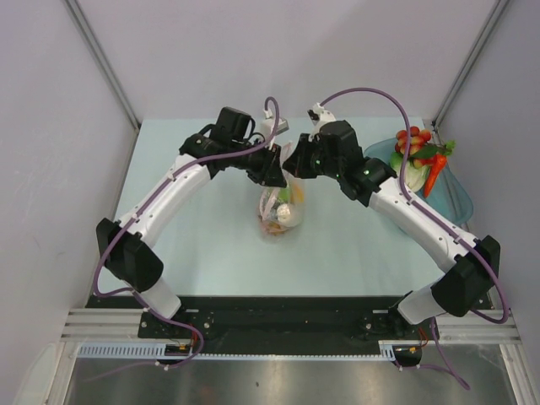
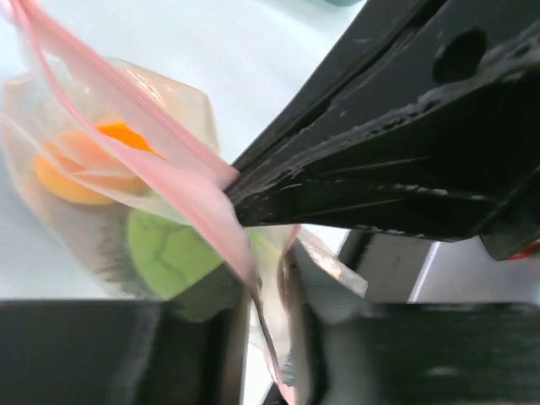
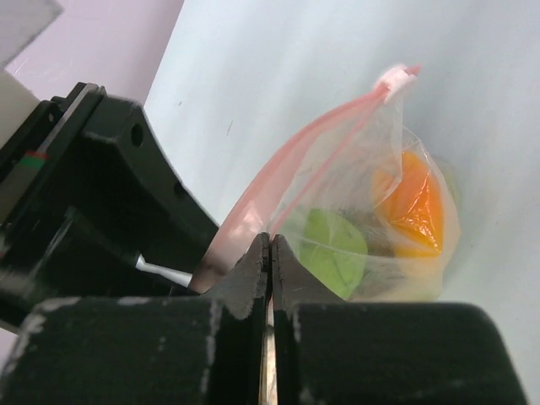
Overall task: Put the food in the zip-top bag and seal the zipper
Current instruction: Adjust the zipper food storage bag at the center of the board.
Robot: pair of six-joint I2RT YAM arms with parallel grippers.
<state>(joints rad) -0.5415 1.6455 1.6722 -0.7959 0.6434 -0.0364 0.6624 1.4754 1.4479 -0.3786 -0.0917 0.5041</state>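
Note:
The clear zip-top bag (image 1: pixel 282 211) hangs over the middle of the table, held up by my right gripper at its mouth. Inside it are an orange (image 3: pixel 413 207), a green ball (image 3: pixel 334 251) and other food I cannot make out. My right gripper (image 3: pixel 271 242) is shut on the pink-red zipper (image 3: pixel 291 164). My left gripper (image 2: pixel 272 325) is closing on the bag's mouth edge right beside it, and the zipper (image 2: pixel 126 118) stretches away from there. In the top view the left gripper (image 1: pixel 272 169) and right gripper (image 1: pixel 297 165) almost touch above the bag.
A teal bowl (image 1: pixel 460 198) at the right back edge holds more food (image 1: pixel 420 152): strawberries, a carrot, green pieces. Grey walls close in the table on three sides. Purple cables arch over both arms.

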